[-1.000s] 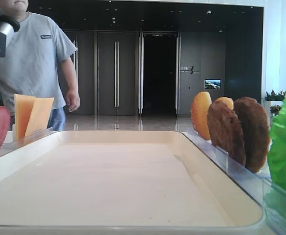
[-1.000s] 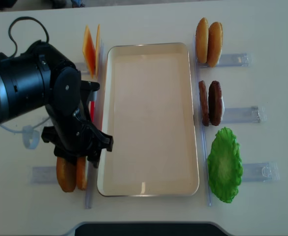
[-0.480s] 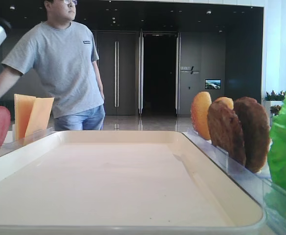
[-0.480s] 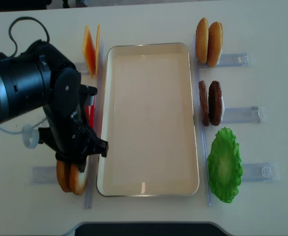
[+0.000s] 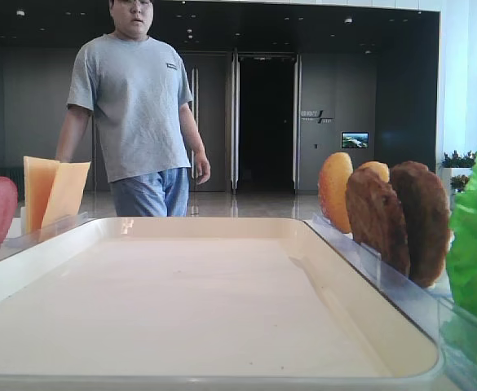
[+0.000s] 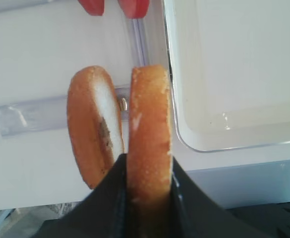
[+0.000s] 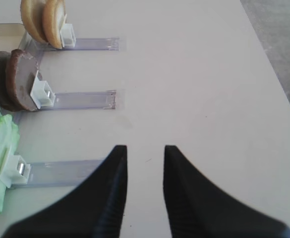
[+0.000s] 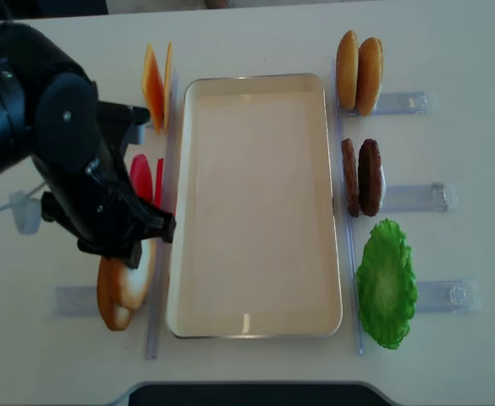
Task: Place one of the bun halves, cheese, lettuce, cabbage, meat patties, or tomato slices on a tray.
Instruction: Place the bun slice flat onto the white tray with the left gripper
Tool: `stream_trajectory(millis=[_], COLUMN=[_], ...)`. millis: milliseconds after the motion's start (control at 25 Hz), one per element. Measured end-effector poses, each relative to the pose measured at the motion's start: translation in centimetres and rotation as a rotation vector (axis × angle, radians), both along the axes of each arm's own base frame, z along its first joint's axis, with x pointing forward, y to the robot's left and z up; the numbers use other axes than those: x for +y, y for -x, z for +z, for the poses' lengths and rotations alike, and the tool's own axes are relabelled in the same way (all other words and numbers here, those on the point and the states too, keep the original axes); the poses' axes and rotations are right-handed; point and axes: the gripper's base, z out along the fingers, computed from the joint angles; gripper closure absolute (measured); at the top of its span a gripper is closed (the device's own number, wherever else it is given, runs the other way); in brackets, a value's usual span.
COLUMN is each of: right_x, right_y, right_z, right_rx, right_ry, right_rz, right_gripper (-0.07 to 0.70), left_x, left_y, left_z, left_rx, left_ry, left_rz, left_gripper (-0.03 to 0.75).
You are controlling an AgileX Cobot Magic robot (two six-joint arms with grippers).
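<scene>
Two bun halves [image 6: 95,131] at the tray's 7 o'clock corner; left gripper [image 6: 147,186] clenched on the nearer one [image 6: 149,134].
Overhead, the left arm [image 8: 52,144] covers most of that bun pair and part of the tomato slices [image 8: 143,182]; the gripper itself is visible there, and the wrist view shows its jaws pressed to both faces of the upright bun. Tray [image 8: 255,321] holds nothing. Clear holders [image 8: 412,196] stand along both long sides: cheese [image 8: 154,85] at the 11 o'clock corner, a second bun pair [image 8: 359,61] at 1 o'clock, meat patties [image 8: 361,178] at 3 o'clock, lettuce [image 8: 387,283] at 5 o'clock. Lettuce is cut off at the frame edge in the low view. Right gripper [image 7: 144,163] hangs released over bare table [image 7: 194,74], jaws apart, grasping nothing. One person [image 5: 140,114] stands beyond the table.
</scene>
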Motion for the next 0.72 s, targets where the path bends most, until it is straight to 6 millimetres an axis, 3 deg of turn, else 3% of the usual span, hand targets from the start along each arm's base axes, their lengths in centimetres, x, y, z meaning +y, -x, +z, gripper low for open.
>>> stream_trajectory(millis=[280, 720], right_x=[0.0, 0.0], right_y=[0.0, 0.0], right_z=[0.0, 0.0], right_rx=[0.000, 0.000], right_ry=[0.000, 0.000], right_rz=[0.000, 0.000], right_gripper=[0.423, 0.423], left_x=[1.6, 0.8], left_y=[1.3, 0.5], left_z=[3.6, 4.3], left_rx=[-0.149, -0.280], left_ry=[0.021, 0.143], left_rz=[0.041, 0.029], left_gripper=[0.591, 0.592])
